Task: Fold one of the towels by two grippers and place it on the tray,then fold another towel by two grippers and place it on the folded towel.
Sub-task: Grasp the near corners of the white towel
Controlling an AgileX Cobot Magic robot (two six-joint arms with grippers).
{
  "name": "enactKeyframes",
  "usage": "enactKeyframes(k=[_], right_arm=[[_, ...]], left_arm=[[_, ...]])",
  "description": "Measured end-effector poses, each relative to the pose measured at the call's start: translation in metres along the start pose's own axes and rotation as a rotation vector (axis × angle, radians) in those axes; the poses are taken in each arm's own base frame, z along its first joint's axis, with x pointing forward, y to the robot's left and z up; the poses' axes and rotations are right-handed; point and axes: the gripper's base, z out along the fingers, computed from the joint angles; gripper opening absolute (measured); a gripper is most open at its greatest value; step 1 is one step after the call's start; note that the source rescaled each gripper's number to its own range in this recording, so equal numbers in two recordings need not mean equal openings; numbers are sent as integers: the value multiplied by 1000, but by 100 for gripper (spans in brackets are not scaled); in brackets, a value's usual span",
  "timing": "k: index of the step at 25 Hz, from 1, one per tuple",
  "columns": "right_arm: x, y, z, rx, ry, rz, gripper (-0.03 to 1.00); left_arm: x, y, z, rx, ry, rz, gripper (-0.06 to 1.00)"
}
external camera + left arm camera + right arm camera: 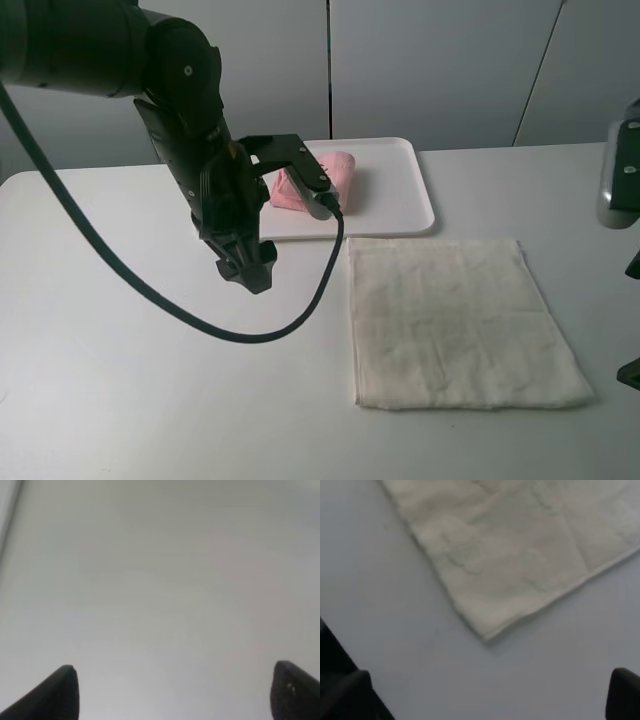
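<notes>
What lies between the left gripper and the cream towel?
Only bare table and a loop of black cable, seen in the exterior high view.

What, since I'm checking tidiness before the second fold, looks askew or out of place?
The pink towel on the tray looks bunched into a lump rather than a flat fold, though the left arm partly hides it. The cream towel lies flat and unfolded on the table; nothing odd there.

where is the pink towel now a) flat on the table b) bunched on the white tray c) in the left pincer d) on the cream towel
B: the pink towel sits bunched on the tray, apart from the cream towel lying flat on the table.
</notes>
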Motion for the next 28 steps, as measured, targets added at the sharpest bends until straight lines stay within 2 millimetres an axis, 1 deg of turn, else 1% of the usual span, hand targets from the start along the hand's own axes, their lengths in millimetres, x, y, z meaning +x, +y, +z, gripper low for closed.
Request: enactKeyframes(k=[4,7,10,13,17,19,24,28], right_arm=[[1,1,12,27,-23,-51,100],[6,3,21,44,-4,-87,100],[13,3,27,70,54,-136,100],[15,3,33,52,83,-145,100],[8,-1,46,6,104,-152,100],[3,-2,54,-20,119,-186,100],[-13,6,70,-75,149,-300,100],[-14,7,78,-71,147,-318,100]], left_arm=[[-9,-16,0,-2,-16,60,99],[-15,-23,4,-6,-30,86,99],[-18,-27,18,2,-10,102,99],[-21,-35,29,15,3,121,99],[-28,-48,35,24,-8,172,99],[-29,-53,36,27,-9,194,99],[-30,-54,36,25,-15,202,99],[-30,-54,36,25,-15,202,99]])
